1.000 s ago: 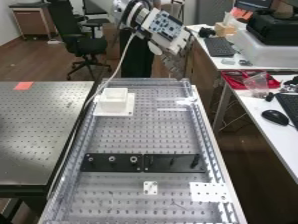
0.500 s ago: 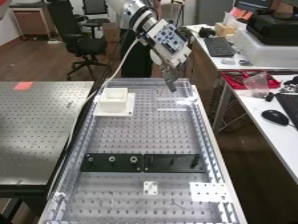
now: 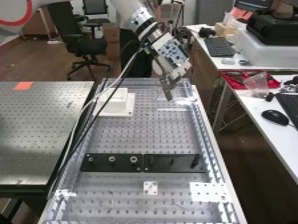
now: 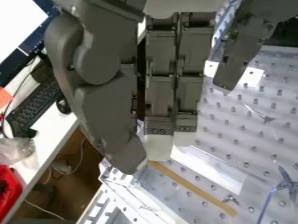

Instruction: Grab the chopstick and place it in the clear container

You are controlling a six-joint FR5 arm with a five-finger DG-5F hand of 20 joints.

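From my high view, the near stretch of the perforated metal table (image 3: 146, 137) has a flat white plate with small holes (image 3: 209, 192) towards the right edge, and a small white square piece (image 3: 151, 188) near its middle. Past those, two flat black bars (image 3: 110, 162) lie end to end across the table, with round metal fittings on the left one.

Farther along, I have the white square block (image 3: 120, 95) on its thin white base (image 3: 125, 111) at the left, with cables passing in front of it. Across from it, at the right, the robot hand (image 3: 168, 86) points down over the table's far part. In the wrist view its fingers are straight and spread, with the thumb apart from them and nothing curled round the stick.

The slim tan wooden chopstick (image 4: 193, 188) lies slantwise over the perforated surface, one end right by the fingertips and thumb tip; I can't tell if they touch. Alongside it runs a bright, clear plastic strip (image 4: 209, 170), perhaps part of the clear container, though glare keeps me from making out its shape.

Beyond the table's far end, a black office chair (image 3: 90, 45) stands on the brown floor (image 3: 40, 62).
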